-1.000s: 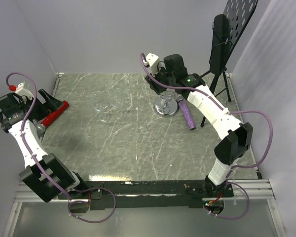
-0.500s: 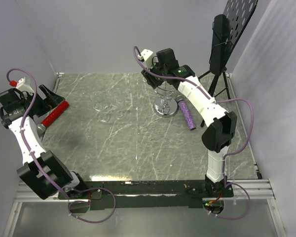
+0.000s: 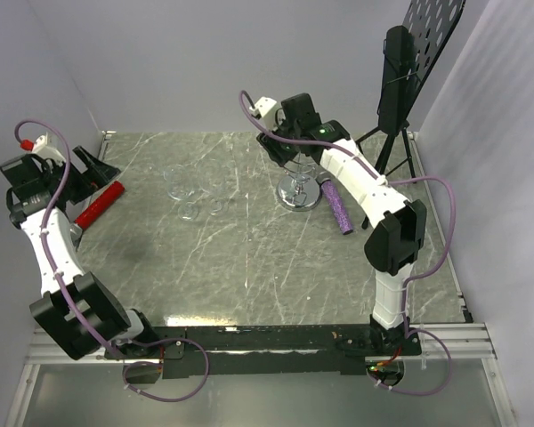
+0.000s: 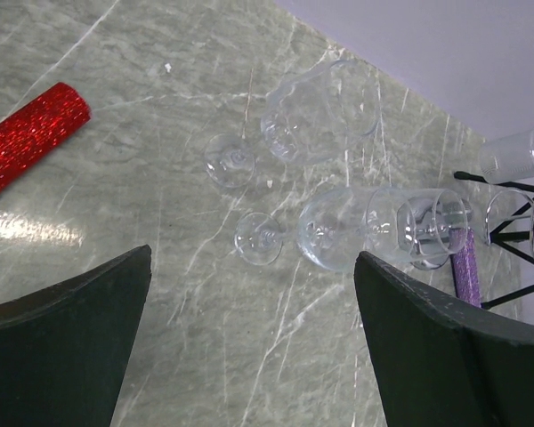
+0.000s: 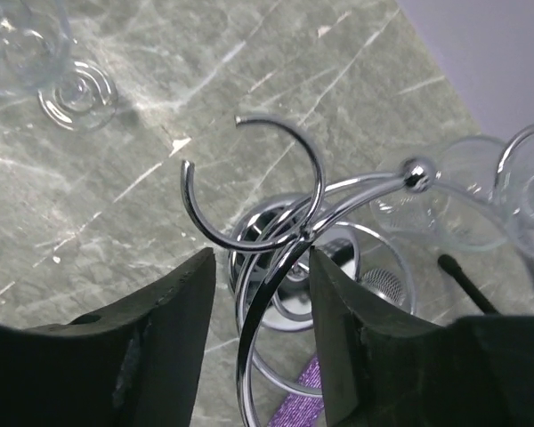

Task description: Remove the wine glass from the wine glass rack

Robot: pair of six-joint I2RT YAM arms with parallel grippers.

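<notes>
The wine glass rack [image 3: 301,194] stood on the tabletop [image 3: 249,258] toward its far right, and the wine glass [image 4: 514,156] hung on it at the side away from the left arm, its clear bowl beside the ball-tipped wire in the right wrist view. The right gripper [image 5: 260,258] hovered directly over the rack with its jaws partly open, the chrome loops and the post showing in the gap between them, nothing clamped. The left gripper [image 4: 254,258] was at the far left edge, jaws spread wide and empty. A loose glass [image 4: 325,111] and a second loose glass [image 4: 374,227] lay on their sides mid-tabletop, a red glittery cylinder [image 4: 31,133] to their left and a purple glittery cylinder [image 3: 339,206] just right of the rack
</notes>
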